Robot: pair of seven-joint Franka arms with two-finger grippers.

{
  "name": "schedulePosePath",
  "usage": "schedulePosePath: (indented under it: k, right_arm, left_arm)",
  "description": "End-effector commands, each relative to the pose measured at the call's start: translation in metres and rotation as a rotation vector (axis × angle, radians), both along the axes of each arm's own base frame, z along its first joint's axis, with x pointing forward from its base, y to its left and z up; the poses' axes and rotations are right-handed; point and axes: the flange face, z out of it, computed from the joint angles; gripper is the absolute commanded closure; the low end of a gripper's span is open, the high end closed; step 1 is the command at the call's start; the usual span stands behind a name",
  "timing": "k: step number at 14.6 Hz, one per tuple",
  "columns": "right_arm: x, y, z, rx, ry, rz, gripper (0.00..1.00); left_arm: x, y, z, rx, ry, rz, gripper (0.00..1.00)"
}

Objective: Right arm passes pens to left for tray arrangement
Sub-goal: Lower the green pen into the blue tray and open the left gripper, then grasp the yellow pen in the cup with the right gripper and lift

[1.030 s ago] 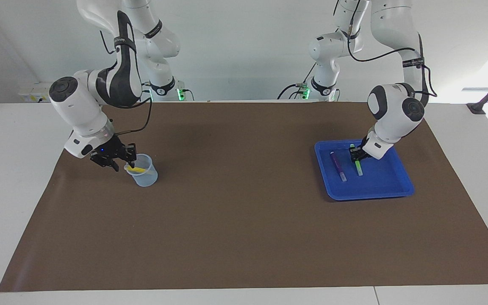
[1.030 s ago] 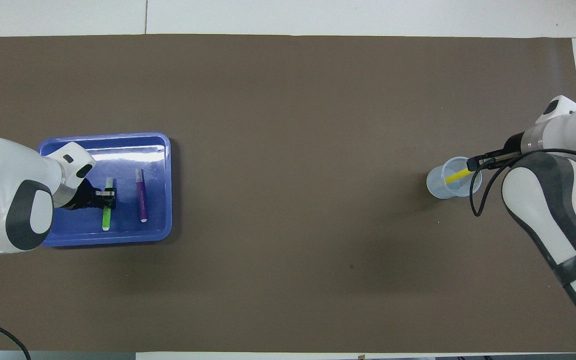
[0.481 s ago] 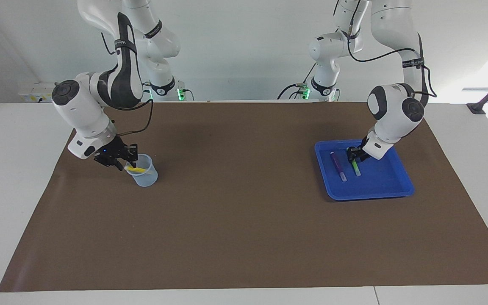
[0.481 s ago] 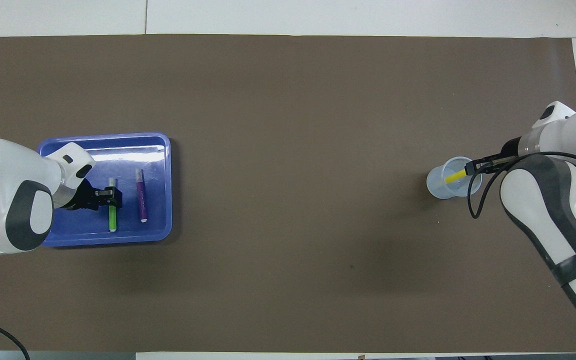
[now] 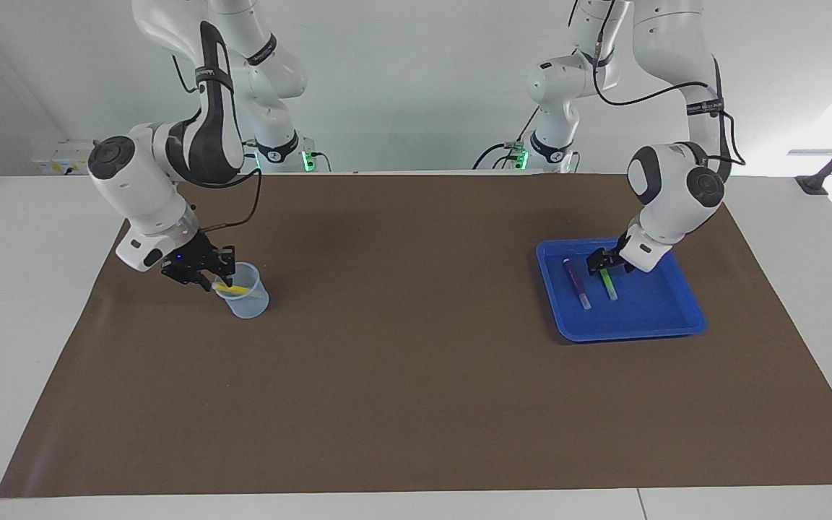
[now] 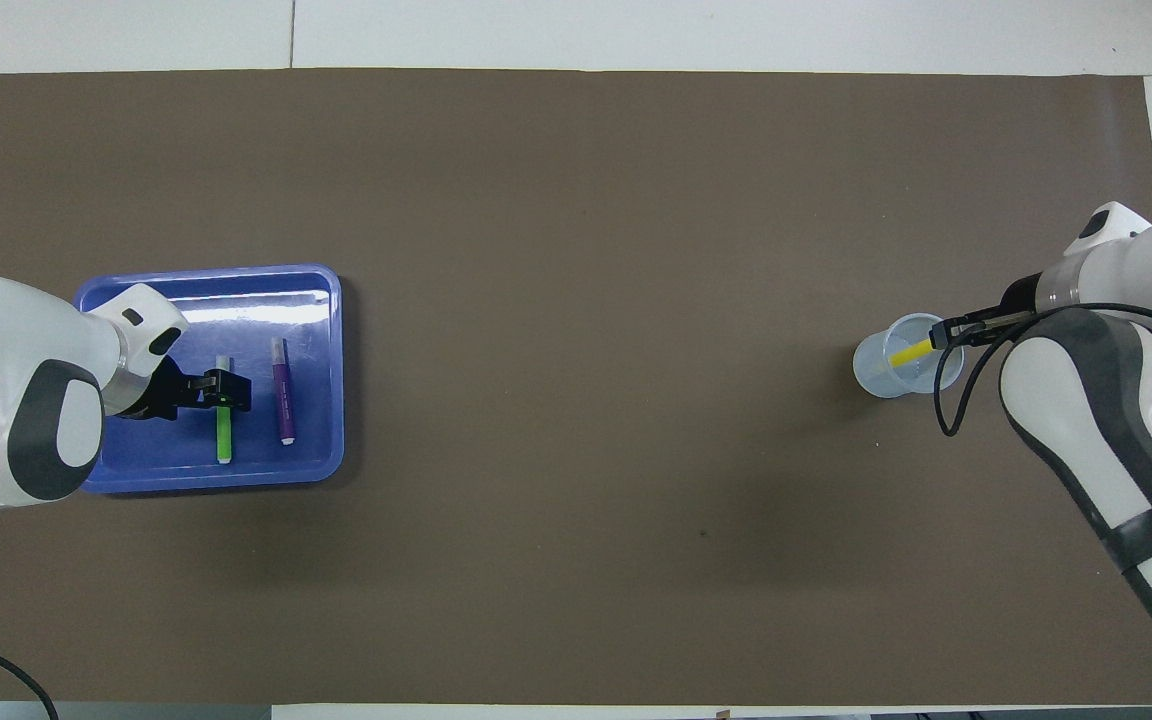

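Two white robot arms work over a brown surface [image 6: 576, 250], read here as a clock face from overhead, with twelve o'clock pointing away from the robots. At nine o'clock sits the blue tray [image 6: 316, 300]. In it a green pen [image 6: 224, 440] and a purple pen [image 6: 285, 400] lie flat, side by side and apart, the purple at the green's three o'clock. The left claw [image 6: 223, 390] is low over the green pen's upper half with its jaws spread, so the pen looks set down. At three o'clock stands a small translucent cup [image 6: 871, 375] with the yellow pen [image 6: 904, 354] leaning inside. The right claw [image 6: 944, 335] is at the pen's raised end by the cup's rim; whether it pinches the pen cannot be told. The step in hand seems to be drawing this last pen out. A firm grip near the pen's top and a lift along its lean would likely keep the light cup from tipping, while the left claw rises straight up, clear of both laid pens.
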Motion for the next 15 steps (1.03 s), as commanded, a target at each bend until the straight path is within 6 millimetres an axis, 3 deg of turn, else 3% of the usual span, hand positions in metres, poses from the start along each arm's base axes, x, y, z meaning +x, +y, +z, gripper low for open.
schedulePosePath:
  k: [1,7,11,15]
  right_arm:
    - [-0.004,-0.003,0.001,0.032,-0.014,0.001,0.59]
    - [-0.003,-0.005,0.001,0.042,-0.027,-0.001,0.59]
    - [-0.001,-0.005,0.002,0.04,-0.041,0.002,0.58]
    - [-0.002,-0.005,0.0,0.037,-0.049,0.023,0.59]
  left_arm:
    - [0.014,0.0,0.02,0.011,0.035,-0.001,0.0]
    - [0.036,-0.015,0.104,-0.03,0.107,0.134,0.0]
    - [0.031,-0.064,0.177,-0.064,0.144,0.313,0.0]
    - [-0.003,-0.114,0.241,-0.129,0.155,0.587,0.0]
